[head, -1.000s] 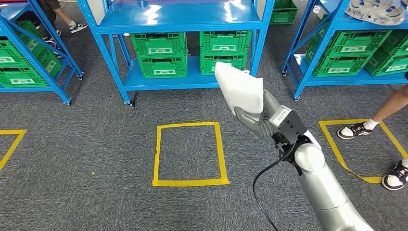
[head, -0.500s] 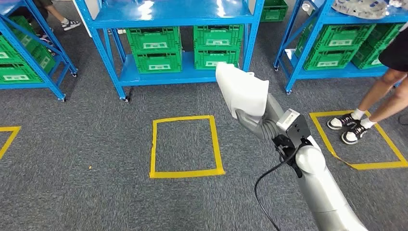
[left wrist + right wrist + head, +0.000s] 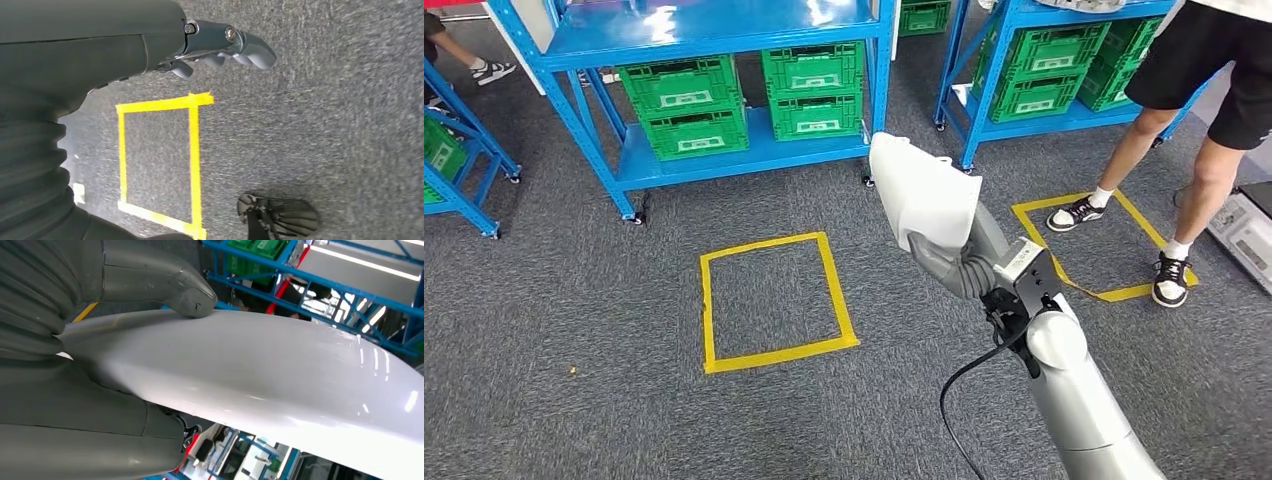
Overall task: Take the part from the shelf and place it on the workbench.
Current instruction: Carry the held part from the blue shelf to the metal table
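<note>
At centre right of the head view: the right hand [image 3: 952,262], raised ahead of the body on its silver arm, gripping the white part [image 3: 922,192] by its lower end, the broad glossy panel standing tilted above the hand with its upper edge toward the shelving. In the right wrist view the thumb [image 3: 167,284] presses on the smooth curved face of the part [image 3: 280,370] while the rest of the hand cradles it from the opposite side; the far fingers are hidden behind the panel, so the full wrap cannot be confirmed. Left hand [image 3: 220,47]: hanging beside the body over the grey carpet, holding nothing, fingers loosely extended and slightly apart. Surroundings: blue shelf unit [image 3: 724,40] with green crates [image 3: 689,105] across the top of the head view; yellow taped square [image 3: 774,300] on the carpet at centre left; a person's legs [image 3: 1184,170] at upper right, shoes beside a second taped square [image 3: 1104,250]. Workbench: not identifiable in these views. Step in hand, as judged: carrying the part away from the shelf toward the workbench. Handling notes: the surface looks slick and the grip sits at one end, so the panel likely tends to pivot or slide; firm steady thumb pressure, a quiet wrist, and an unhurried turn would suit. A wide berth around the person at right is advisable, the part's upper edge being the likeliest thing to strike.
</note>
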Available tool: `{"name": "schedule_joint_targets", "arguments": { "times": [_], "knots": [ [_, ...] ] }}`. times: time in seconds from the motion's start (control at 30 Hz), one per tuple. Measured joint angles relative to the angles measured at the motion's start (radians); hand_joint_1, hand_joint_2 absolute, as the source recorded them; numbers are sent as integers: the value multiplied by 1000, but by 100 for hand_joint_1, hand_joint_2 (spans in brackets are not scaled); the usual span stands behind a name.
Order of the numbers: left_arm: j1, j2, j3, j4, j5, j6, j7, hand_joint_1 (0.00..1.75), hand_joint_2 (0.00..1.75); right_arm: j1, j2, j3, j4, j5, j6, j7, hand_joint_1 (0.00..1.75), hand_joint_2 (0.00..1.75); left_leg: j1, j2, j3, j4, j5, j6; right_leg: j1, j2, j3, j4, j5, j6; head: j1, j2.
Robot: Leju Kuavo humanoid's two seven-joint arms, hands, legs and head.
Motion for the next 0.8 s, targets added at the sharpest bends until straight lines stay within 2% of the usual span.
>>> {"name": "schedule_joint_targets", "arguments": {
  "times": [0.03,0.07,0.1,0.17,0.2,0.23,0.27,0.3,0.33,0.37,0.43,0.47,0.5,0.53,0.57,0.6,0.67,0.7,0.73,0.77,0.8],
  "knots": [
    [0,4,0,0,1,4,5,0,175,2,3,-2,0,-1,2,-4,175,175,2,1,0,2,-2,-6,-2,9,-1,-4,5,-7,0,0],
    [2,9,0,-1,3,7,8,0,175,2,6,-4,1,-2,5,-8,175,175,4,-14,-6,15,-13,-12,-5,18,-1,-9,10,-14,0,0],
    [3,16,0,-1,6,12,9,0,175,2,10,-5,2,-3,10,-13,175,175,5,-38,-21,50,-36,-17,-8,27,-1,-13,16,-21,-1,0],
    [9,31,0,-2,13,17,2,0,175,1,23,-7,6,-3,21,-21,175,175,7,-91,-77,175,-103,-24,-9,45,-6,-15,23,-29,-2,0],
    [12,37,0,-2,16,18,-5,0,175,1,29,-8,11,-2,29,-25,175,175,7,-103,-107,241,-130,-25,-9,55,-10,-14,25,-31,-2,0],
    [14,42,0,-3,18,18,-14,0,175,1,34,-8,16,-1,35,-28,175,175,7,-107,-127,283,-139,-26,-9,66,-13,-12,26,-31,-2,0],
    [14,44,0,-3,20,18,-23,0,175,-1,38,-8,23,1,40,-29,175,175,7,-109,-129,286,-129,-25,-9,78,-17,-8,27,-30,-2,0],
    [14,45,0,-3,21,18,-29,0,175,-3,41,-8,30,2,45,-30,175,175,8,-113,-113,249,-101,-24,-10,90,-21,-3,28,-28,-2,0],
    [13,46,0,-3,22,17,-35,0,175,-6,44,-8,35,3,48,-30,175,175,10,-122,-81,184,-64,-23,-10,102,-24,2,29,-26,-2,0],
    [13,46,0,-4,22,17,-38,0,175,-11,47,-8,40,4,51,-30,175,175,12,-143,-49,114,-38,-22,-10,113,-29,9,29,-22,-2,0],
    [13,44,0,-4,22,16,-41,0,175,-26,53,-8,48,7,57,-24,175,175,15,-168,-15,34,-16,-15,-8,135,-42,19,31,-10,-1,0],
    [14,42,1,-4,24,16,-40,0,175,-35,56,-8,53,9,59,-17,175,175,13,-170,-15,26,-19,-10,-8,146,-47,19,34,-2,-1,0],
    [16,39,1,-4,28,16,-36,0,175,-44,58,-8,58,10,60,-10,175,175,11,-156,-15,26,-15,-1,-9,157,-51,17,38,6,0,0],
    [17,34,2,-4,31,16,-29,0,175,-53,58,-8,64,8,59,-1,175,175,11,-144,-15,24,-11,7,-11,156,-55,18,41,12,-1,0],
    [19,30,2,-3,35,16,-18,0,175,-61,58,-8,70,4,59,6,175,175,12,-133,-14,23,-6,15,-10,141,-62,28,35,18,1,0],
    [22,25,3,-3,37,17,-7,0,175,-70,57,-8,76,-2,58,10,175,175,13,-121,-15,21,-1,22,-9,116,-76,56,18,22,4,0],
    [31,16,4,-3,39,19,9,0,175,-82,55,-8,86,-12,58,15,175,175,12,-100,-21,20,3,29,-8,62,-128,173,-49,29,11,0],
    [37,12,5,-2,40,19,16,0,175,-84,54,-8,90,-13,58,18,175,175,11,-87,-23,21,4,29,-9,51,-158,241,-80,32,11,0],
    [40,8,6,-2,40,19,22,0,175,-85,51,-8,92,-10,58,25,175,175,10,-75,-25,21,4,30,-9,45,-177,289,-97,33,11,0],
    [42,3,7,-1,39,19,29,0,175,-84,46,-8,93,-6,58,36,175,175,9,-62,-26,21,4,30,-9,43,-178,301,-96,32,12,0],
    [43,-3,8,-1,37,19,37,0,175,-83,38,-7,92,-3,58,51,175,175,9,-50,-26,21,4,30,-8,39,-158,272,-78,29,12,0]
  ]
}}
